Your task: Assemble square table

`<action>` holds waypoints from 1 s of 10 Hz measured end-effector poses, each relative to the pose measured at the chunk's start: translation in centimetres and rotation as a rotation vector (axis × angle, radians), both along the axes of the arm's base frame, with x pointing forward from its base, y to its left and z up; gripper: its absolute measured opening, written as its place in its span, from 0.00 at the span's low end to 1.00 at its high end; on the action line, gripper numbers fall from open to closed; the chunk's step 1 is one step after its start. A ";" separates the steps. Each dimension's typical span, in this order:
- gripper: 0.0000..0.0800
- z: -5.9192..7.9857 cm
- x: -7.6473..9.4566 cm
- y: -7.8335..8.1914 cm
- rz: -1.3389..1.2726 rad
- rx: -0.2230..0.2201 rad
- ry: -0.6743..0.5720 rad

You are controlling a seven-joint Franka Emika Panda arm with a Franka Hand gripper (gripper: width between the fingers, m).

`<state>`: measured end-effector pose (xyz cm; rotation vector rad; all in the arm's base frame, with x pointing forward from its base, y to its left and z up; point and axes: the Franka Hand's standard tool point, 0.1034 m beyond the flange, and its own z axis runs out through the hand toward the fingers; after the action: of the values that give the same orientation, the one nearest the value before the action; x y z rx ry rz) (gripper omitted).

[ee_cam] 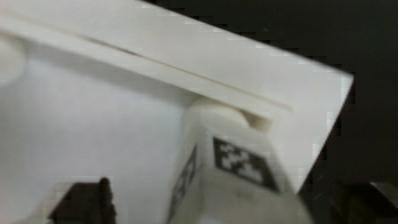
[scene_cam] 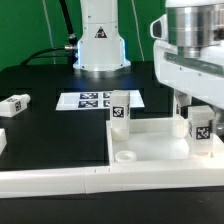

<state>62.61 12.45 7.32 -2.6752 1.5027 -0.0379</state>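
Note:
The white square table top (scene_cam: 155, 143) lies rim up behind the barrier wall. One tagged leg (scene_cam: 119, 110) stands upright in its far corner on the exterior view's left. A second tagged leg (scene_cam: 201, 126) stands in the far corner on the exterior view's right. My gripper (scene_cam: 199, 116) is lowered over another leg, in the near corner on the exterior view's right, with a finger on each side. In the wrist view the leg (ee_cam: 240, 165) stands between the dark fingers (ee_cam: 80, 202). Bare table top shows between one finger and the leg, so the gripper (ee_cam: 222, 208) is open. A fourth leg (scene_cam: 14, 103) lies on the black table at the exterior view's left.
The marker board (scene_cam: 92, 100) lies flat in front of the robot base (scene_cam: 100, 45). The long white barrier wall (scene_cam: 90, 182) runs along the front. An empty round socket (scene_cam: 127, 157) shows in the top's near left corner. A white part (scene_cam: 2, 141) pokes in at the exterior view's left edge.

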 end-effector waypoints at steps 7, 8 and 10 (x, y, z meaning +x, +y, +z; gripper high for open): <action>0.80 0.4 0.6 -0.3 0.601 -0.080 -0.031; 0.80 0.4 0.6 -0.4 0.601 -0.080 -0.030; 0.53 0.4 0.6 -0.3 0.506 -0.072 -0.028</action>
<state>63.17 12.16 7.75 -3.0094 0.7924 -0.1009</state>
